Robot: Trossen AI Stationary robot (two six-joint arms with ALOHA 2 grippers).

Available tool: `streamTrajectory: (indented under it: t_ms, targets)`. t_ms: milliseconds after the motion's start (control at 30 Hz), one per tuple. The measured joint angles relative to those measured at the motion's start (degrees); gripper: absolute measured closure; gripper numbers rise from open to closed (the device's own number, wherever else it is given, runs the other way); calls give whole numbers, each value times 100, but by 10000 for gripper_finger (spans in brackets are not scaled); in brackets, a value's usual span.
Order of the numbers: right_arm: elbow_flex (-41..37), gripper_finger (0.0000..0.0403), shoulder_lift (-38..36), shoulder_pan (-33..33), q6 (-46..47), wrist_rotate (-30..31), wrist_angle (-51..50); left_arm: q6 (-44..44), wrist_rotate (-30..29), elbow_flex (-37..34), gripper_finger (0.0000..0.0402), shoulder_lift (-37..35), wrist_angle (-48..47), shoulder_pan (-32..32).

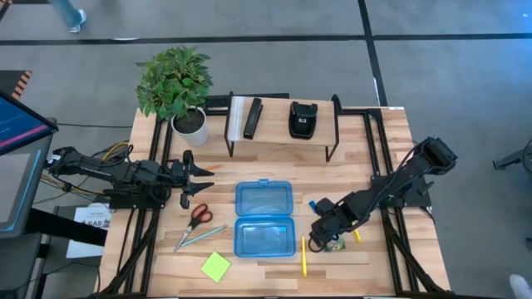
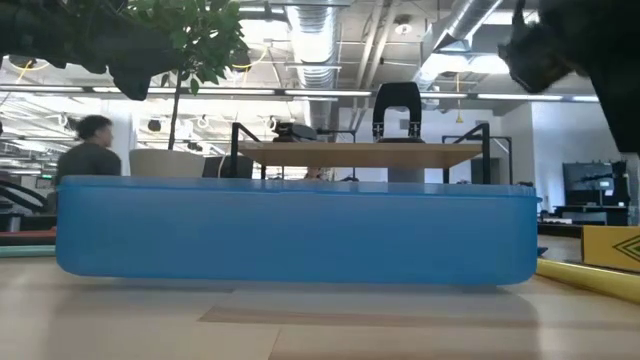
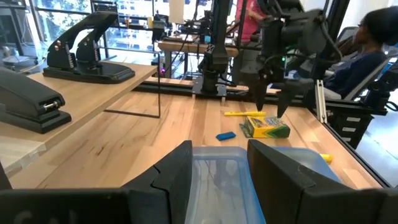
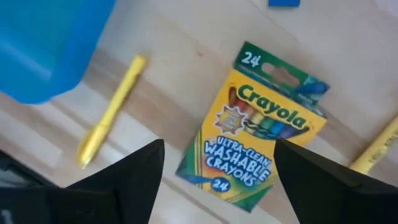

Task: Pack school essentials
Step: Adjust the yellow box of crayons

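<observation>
Your right claw (image 4: pixel 214 168) hangs open over the crayon box (image 4: pixel 260 130), pencil (image 4: pixel 112 112) beside; left claw (image 3: pixel 219 171) open, clear of the blue case (image 1: pixel 263 218)

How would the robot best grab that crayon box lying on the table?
From straight above, fingers closing across the box's two long edges near its middle. The crayon box lies flat, face up, so only its narrow sides offer opposing surfaces. The right gripper hangs over it, open, straddling its lower end. A yellow pencil lies apart from it, so there looks to be room for the fingers.
</observation>
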Motion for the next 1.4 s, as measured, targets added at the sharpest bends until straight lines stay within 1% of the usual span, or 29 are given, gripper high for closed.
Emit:
streamTrajectory:
  t_ms: [100,200,300,400,467,633,733,833,1000,1400]
  targets:
    - [73,66,-2,20,27,82,-104,0,5,0,257,0,7,1]
    - [35,60,0,173,251,228,-283,-2,13,0,257,2,9,-2]
    - [34,53,50,361,461,242,-401,-3,13,0,257,2,8,0]
    - [35,44,50,618,316,384,-261,2,13,0,257,2,8,0]
    - [35,40,50,812,388,474,-210,2,13,0,257,2,7,-2]
    - [37,31,89,1223,1375,820,-224,1,11,0,257,2,7,-2]
    - [43,23,148,1387,1777,1027,-257,2,11,0,257,2,7,-1]
    - [35,8,189,1404,1989,1060,-281,2,21,0,257,2,7,0]
    - [39,5,452,1311,1967,1049,-227,2,26,0,257,2,-13,-26]
    - [58,3,949,903,1705,562,-138,2,30,0,257,2,-18,-62]
